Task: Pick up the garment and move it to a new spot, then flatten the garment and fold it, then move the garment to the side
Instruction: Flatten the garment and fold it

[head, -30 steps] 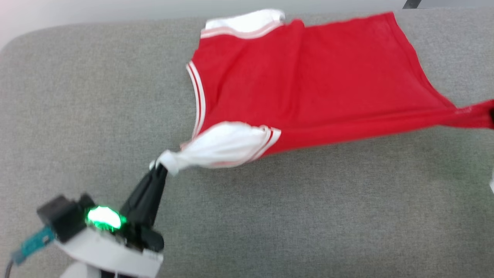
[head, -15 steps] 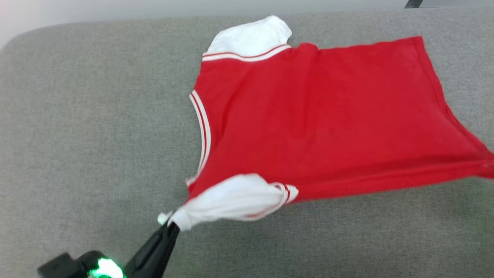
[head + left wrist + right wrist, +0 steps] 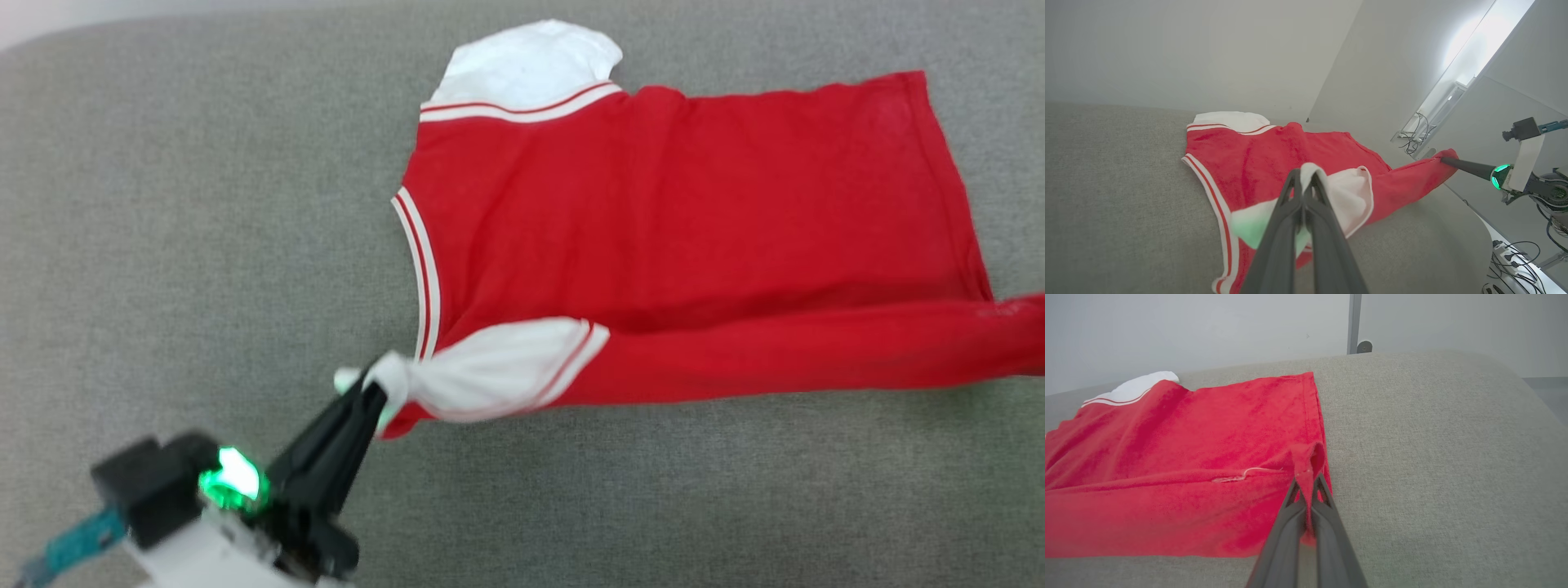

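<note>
The garment (image 3: 678, 220) is a red shirt with white sleeves, spread across the grey padded surface (image 3: 163, 245). My left gripper (image 3: 371, 392) is shut on the tip of its near white sleeve (image 3: 498, 367), which is bunched and pulled taut. In the left wrist view my left gripper (image 3: 1304, 183) pinches that white cloth. My right gripper (image 3: 1306, 479) is shut on the red bottom hem corner (image 3: 1308, 457); it also appears as the right gripper (image 3: 1447, 160) in the left wrist view. The near edge of the garment (image 3: 1167, 465) is lifted and folded toward the far side.
The grey surface's rounded far edge (image 3: 204, 20) runs along the top, with a pale wall behind. A grey post (image 3: 1354, 322) stands behind the surface. Cables (image 3: 1511, 253) lie on the floor off to the right. Bare grey cloth lies left and in front of the garment.
Both grippers have carried the near edge away from me, so a red fold now lies over the lower body. The left gripper has come up into view again; the camera shifted too.
</note>
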